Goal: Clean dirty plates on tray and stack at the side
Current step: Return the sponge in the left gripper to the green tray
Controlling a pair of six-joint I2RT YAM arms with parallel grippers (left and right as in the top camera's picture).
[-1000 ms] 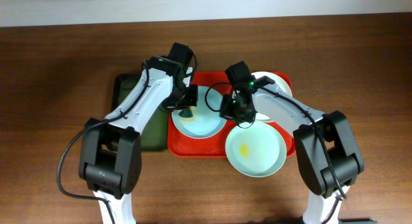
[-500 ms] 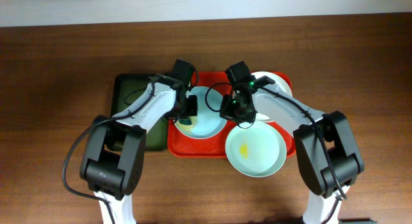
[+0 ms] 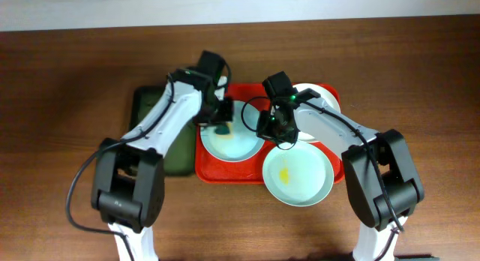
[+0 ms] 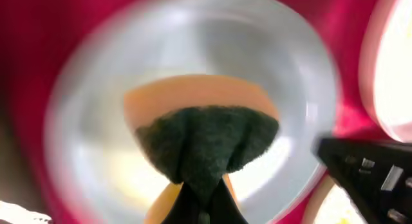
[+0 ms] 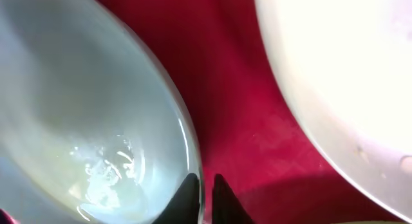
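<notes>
While the sponge (image 4: 205, 137) is held low over the pale blue plate (image 3: 238, 146), it is clamped tight in the left gripper (image 4: 203, 208). This plate is seen on the left part of the red tray (image 3: 225, 173), in the middle of the overhead view. The right gripper (image 5: 205, 193) is seen at the plate's right edge. Its two tips are set close together, one on each side of the rim. It cannot be told if the rim is squeezed. A cream-white plate (image 5: 335, 76) is laid in the tray's upper right. A pale green plate (image 3: 304, 190) with a yellow smear (image 3: 283, 173) is seen at the lower right, partly over the tray's edge. A dark green tray (image 3: 150, 111) is laid just left of the red one.
</notes>
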